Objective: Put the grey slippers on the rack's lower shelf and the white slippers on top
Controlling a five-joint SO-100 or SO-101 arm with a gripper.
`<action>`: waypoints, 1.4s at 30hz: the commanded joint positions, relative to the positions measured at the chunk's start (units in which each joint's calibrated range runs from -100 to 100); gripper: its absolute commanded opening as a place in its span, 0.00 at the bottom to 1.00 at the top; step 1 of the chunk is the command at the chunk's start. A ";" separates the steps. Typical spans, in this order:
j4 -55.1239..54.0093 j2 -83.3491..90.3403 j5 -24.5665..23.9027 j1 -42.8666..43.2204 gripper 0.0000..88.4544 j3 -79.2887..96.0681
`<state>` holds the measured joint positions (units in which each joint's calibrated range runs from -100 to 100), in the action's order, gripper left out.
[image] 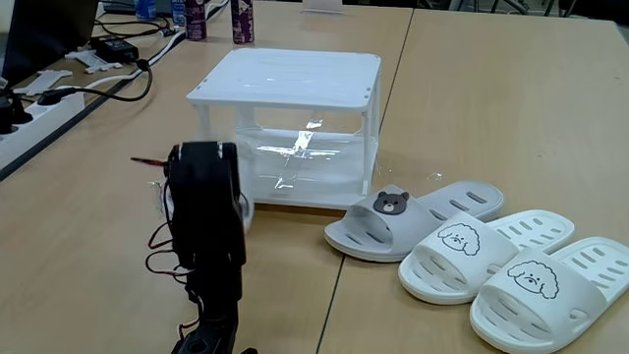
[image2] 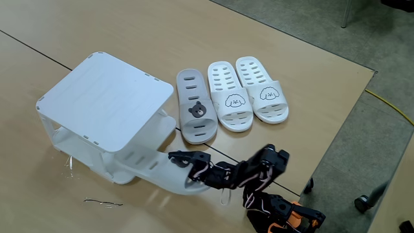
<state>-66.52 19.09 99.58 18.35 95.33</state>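
Reaching low across the wooden tabletop (image2: 304,84), the black jointed arm (image2: 259,169) lies stretched toward nine o'clock in a fixed view, its end effector (image2: 178,157) clenched on the strap of one light grey rubber slipper (image2: 149,169), whose heel sits inside the lower shelf (image2: 68,139) of the white plastic two-tier rack (image2: 107,97). Second grey bear-charm slipper (image2: 196,107): flat on the tabletop at three o'clock of the rack. White puppy-face slippers (image2: 247,96): side by side, just beside it.
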 commanded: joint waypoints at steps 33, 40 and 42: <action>36.41 -68.52 0.42 -2.23 0.01 -116.12; 35.98 -67.85 0.42 -0.84 0.25 -115.76; 35.98 -65.50 0.42 -0.84 0.26 -113.14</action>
<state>-29.96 -51.67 99.58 17.08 -15.45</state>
